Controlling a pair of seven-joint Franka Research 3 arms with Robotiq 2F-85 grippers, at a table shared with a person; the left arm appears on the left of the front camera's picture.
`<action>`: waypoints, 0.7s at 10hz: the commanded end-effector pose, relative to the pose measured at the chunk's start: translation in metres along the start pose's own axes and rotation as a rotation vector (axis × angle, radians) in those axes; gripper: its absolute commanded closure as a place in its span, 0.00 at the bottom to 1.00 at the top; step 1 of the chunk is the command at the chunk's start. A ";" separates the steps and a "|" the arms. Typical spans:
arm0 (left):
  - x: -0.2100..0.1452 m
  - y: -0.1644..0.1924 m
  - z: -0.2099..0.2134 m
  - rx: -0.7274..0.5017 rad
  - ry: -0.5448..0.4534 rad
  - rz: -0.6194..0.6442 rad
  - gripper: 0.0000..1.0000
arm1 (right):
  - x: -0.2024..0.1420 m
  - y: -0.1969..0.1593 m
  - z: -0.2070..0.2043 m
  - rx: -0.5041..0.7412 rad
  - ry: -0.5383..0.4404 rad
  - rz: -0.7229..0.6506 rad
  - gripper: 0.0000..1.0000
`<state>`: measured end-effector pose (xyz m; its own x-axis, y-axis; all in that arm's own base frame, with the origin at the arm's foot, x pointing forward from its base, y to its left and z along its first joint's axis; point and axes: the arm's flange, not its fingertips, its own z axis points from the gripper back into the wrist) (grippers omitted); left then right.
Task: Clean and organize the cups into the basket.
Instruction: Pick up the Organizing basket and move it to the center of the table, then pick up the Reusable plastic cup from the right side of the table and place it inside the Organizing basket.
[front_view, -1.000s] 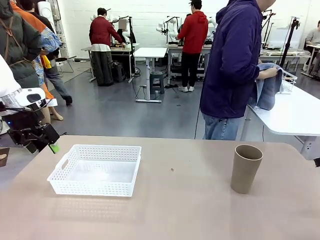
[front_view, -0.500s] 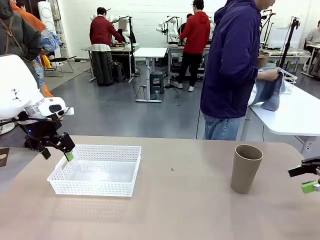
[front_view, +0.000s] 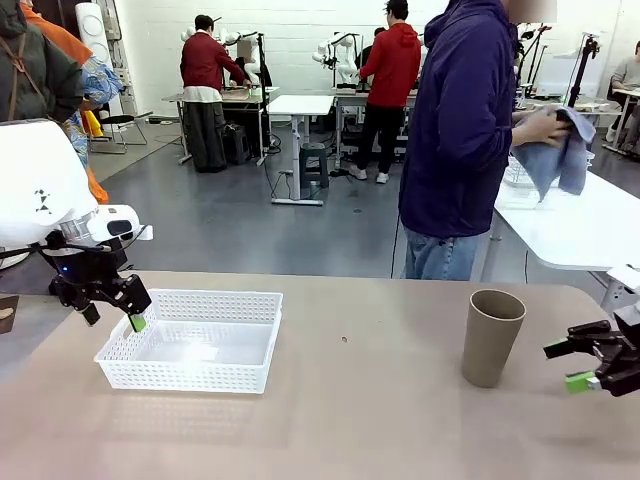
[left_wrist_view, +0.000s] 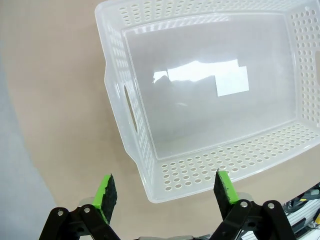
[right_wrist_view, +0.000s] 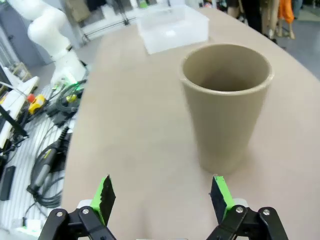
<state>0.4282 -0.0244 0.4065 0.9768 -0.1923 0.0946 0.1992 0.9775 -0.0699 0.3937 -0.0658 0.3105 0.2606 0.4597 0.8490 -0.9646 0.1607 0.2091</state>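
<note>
The table (front_view: 360, 430) carries two task things, well apart. The person (front_view: 460, 130) stands past its far edge, turned toward another table, with a blue cloth (front_view: 562, 160) bunched in one hand; what the cloth wraps, I cannot tell.

The basket (front_view: 185, 376) sits toward the left edge with nothing in it. One tan cup (front_view: 491, 337) stands upright, mouth up, toward the right edge.

The left gripper (front_view: 113, 317) hovers over the basket's left end, fingers apart and gripping nothing. In the left wrist view the pads straddle the basket's rim without touching it. The right gripper (front_view: 570, 366) is low by the right edge, just beside the cup, fingers spread wide and empty. In the right wrist view the cup stands ahead of the gap, a little toward one pad.

The step in hand looks like the right arm's reach for the cup. The next move calls for centring the cup between the pads, closing on its lower body without tipping it, then lifting and carrying it across to the basket, likely laid on its side. The left arm seems placed to steady the basket.
</note>
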 end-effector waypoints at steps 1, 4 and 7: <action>0.000 -0.001 0.004 -0.021 -0.015 -0.005 0.00 | 0.000 -0.020 -0.017 -0.149 0.008 0.031 0.00; 0.000 -0.001 0.004 -0.021 -0.015 -0.005 0.00 | 0.003 -0.045 -0.030 -0.203 -0.008 0.045 0.00; 0.000 -0.001 0.004 -0.021 -0.015 -0.005 0.00 | 0.004 -0.033 -0.019 -0.195 -0.001 0.010 0.00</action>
<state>0.4282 -0.0243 0.4090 0.9762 -0.1920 0.1004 0.1994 0.9774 -0.0697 0.4330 -0.0506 0.2968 0.2504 0.4613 0.8512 -0.9418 0.3196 0.1038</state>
